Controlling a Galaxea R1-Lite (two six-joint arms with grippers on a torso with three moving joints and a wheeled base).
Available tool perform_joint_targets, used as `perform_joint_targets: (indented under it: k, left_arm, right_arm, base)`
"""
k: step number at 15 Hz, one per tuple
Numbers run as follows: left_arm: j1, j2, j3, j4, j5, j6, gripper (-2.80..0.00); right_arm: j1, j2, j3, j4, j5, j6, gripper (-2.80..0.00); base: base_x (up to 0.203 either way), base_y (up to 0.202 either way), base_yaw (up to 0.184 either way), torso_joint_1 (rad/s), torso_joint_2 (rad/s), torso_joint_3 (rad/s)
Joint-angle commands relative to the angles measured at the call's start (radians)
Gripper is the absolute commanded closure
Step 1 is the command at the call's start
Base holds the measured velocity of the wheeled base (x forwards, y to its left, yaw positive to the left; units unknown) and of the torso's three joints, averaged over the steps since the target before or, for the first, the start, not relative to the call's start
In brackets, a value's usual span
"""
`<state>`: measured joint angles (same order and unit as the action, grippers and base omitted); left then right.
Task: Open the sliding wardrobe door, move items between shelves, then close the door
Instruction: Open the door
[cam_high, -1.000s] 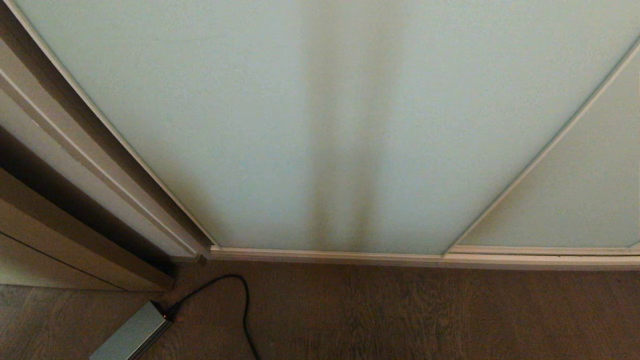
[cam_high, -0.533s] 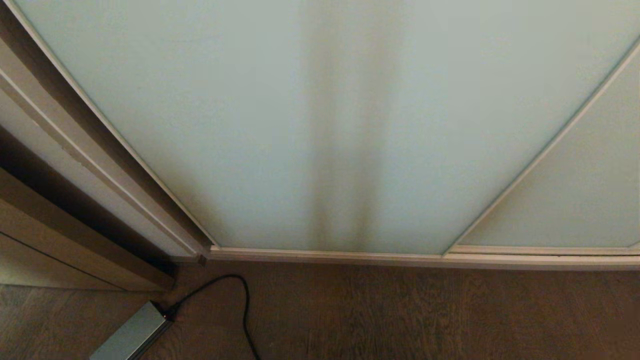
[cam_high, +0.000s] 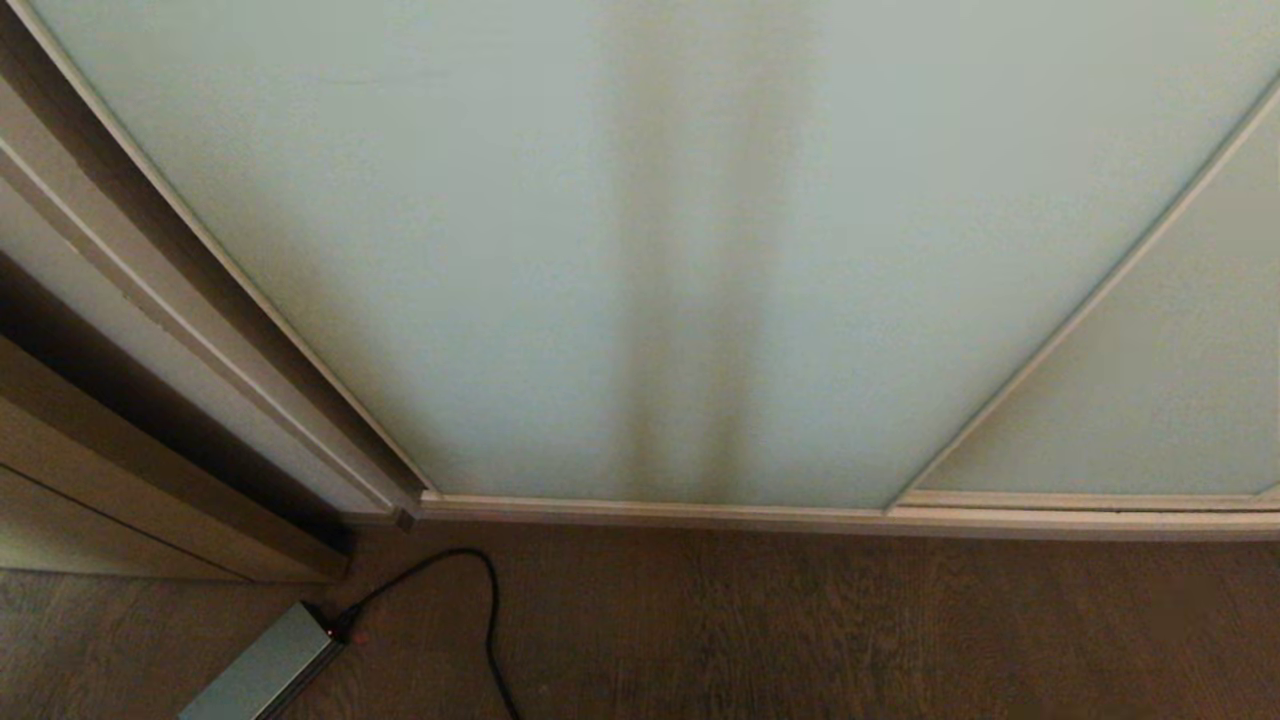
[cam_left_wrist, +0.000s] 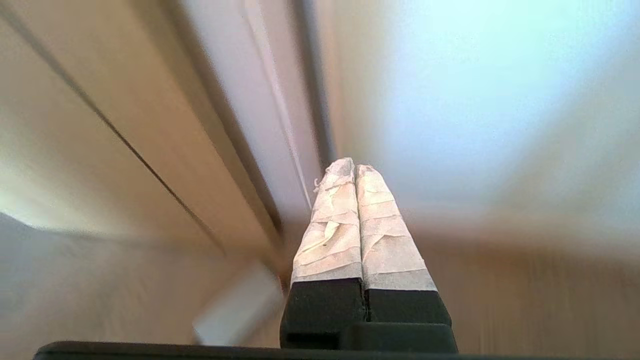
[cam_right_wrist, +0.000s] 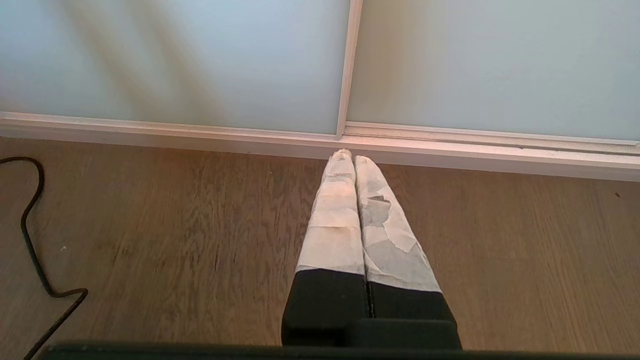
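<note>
The sliding wardrobe door (cam_high: 620, 230), a pale green frosted glass panel in a thin cream frame, fills the head view and stands closed against the left jamb. A second glass panel (cam_high: 1150, 390) overlaps it on the right. Neither arm shows in the head view. My left gripper (cam_left_wrist: 354, 169) is shut with nothing in it, its taped fingers pointing up along the door's (cam_left_wrist: 475, 90) left edge. My right gripper (cam_right_wrist: 350, 157) is shut and empty, hanging over the wooden floor near the cream bottom rail (cam_right_wrist: 450, 150). The shelves are hidden behind the door.
A brown wooden door frame (cam_high: 150, 440) runs along the left. On the wooden floor (cam_high: 850, 630) lie a grey power brick (cam_high: 262, 668) and its black cable (cam_high: 480, 600), the cable (cam_right_wrist: 30, 235) also in the right wrist view.
The head view has not changed; the door stays closed and nothing on the floor has moved.
</note>
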<state>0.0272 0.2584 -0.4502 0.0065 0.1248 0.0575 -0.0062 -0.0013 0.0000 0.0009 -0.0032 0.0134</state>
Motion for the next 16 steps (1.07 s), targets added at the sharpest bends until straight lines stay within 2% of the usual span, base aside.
perform_joint_targets:
  k: [1,4,6,8,10,13,16]
  left_arm:
    - [0.001,0.252,-0.249,-0.042,0.136,-0.028,0.0]
    - [0.002,0.463,-0.477,-0.176,0.353,-0.049,0.0]
    - [0.005,0.563,-0.585,-0.318,0.459,-0.045,0.0]
    - [0.014,0.644,-0.654,-0.469,0.502,-0.025,0.0]
    - [0.028,0.703,-0.709,-0.566,0.529,0.001,0.0]
    - [0.041,0.798,-0.766,-0.587,0.55,0.011,0.0]
    - [0.099,0.891,-0.809,-0.588,0.558,0.001,0.0]
  right_arm:
    - [0.0,0.0,0.002,0.001,0.0,0.0,0.0]
    - [0.0,0.0,0.002,0.0,0.0,0.0,0.0]
    - [0.0,0.0,0.002,0.001,0.0,0.0,0.0]
    - [0.0,0.0,0.002,-0.001,0.0,0.0,0.0]
    - [0.0,0.0,0.0,-0.001,0.0,0.0,0.0]
    - [0.0,0.0,0.002,0.001,0.0,0.0,0.0]
    - [0.0,0.0,0.001,0.001,0.0,0.0,0.0]
  base:
    - [0.0,0.0,0.0,0.0,0.0,0.0]
    - [0.0,0.0,0.0,0.0,0.0,0.0]
    - [0.0,0.0,0.0,0.0,0.0,0.0]
    - [0.0,0.0,0.0,0.0,0.0,0.0]
    - [0.0,0.0,0.0,0.0,0.0,0.0]
    - [0.0,0.0,0.0,0.0,0.0,0.0]
    - [0.0,0.0,0.0,0.0,0.0,0.0]
